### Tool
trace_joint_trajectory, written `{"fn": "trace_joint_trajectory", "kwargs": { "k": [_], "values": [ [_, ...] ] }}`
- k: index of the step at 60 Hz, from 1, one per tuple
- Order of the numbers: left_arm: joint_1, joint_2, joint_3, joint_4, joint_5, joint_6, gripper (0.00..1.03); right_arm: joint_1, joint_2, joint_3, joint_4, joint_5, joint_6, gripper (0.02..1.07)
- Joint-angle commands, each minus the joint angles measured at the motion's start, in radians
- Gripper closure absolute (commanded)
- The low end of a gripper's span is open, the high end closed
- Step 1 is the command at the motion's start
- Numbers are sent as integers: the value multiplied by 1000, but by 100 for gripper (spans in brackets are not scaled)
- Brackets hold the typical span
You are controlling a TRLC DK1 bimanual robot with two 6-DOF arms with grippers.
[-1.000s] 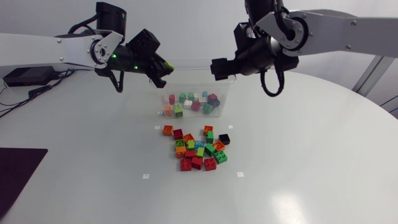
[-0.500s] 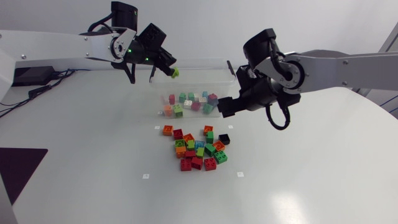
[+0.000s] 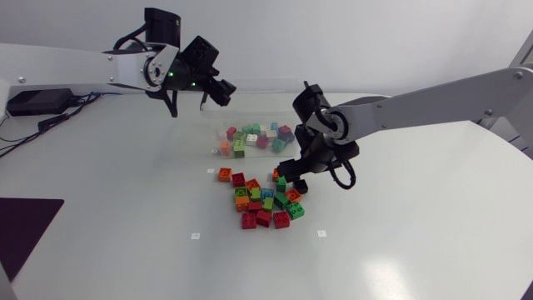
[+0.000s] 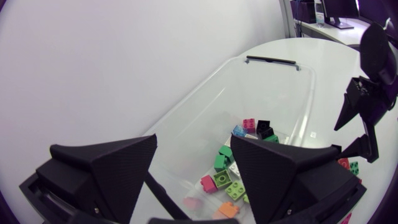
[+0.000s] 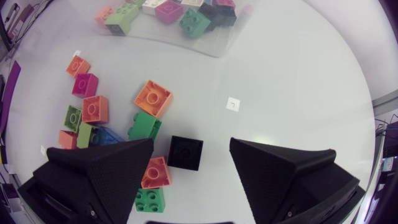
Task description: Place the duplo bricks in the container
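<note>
The clear plastic container stands at the back middle of the table with several duplo bricks inside. My left gripper hangs open and empty over its left rear; the left wrist view looks down between the fingers onto the container and its bricks. A pile of loose bricks lies in front of the container. My right gripper is low over the pile's right side, open, with a black brick on the table between its fingers, which do not touch it.
By the right gripper lie an orange brick, a green brick and another orange one. The container's front wall is just ahead. Small white markers dot the table; a dark mat lies at the front left.
My left gripper has opened over the container and the lime brick it held is gone from its fingers. My right arm has swung down from the container to the pile.
</note>
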Motion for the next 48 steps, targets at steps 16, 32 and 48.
{"fn": "trace_joint_trajectory", "kwargs": {
  "k": [16,32,48],
  "values": [
    [29,-355,-423,44,33,226,12,15,97,53,-51,15,45,35],
    [44,-422,-590,-14,67,384,12,9,127,54,-61,15,46,57],
    [43,-329,-629,-69,69,523,12,1,114,50,-64,15,32,66]
  ]
}}
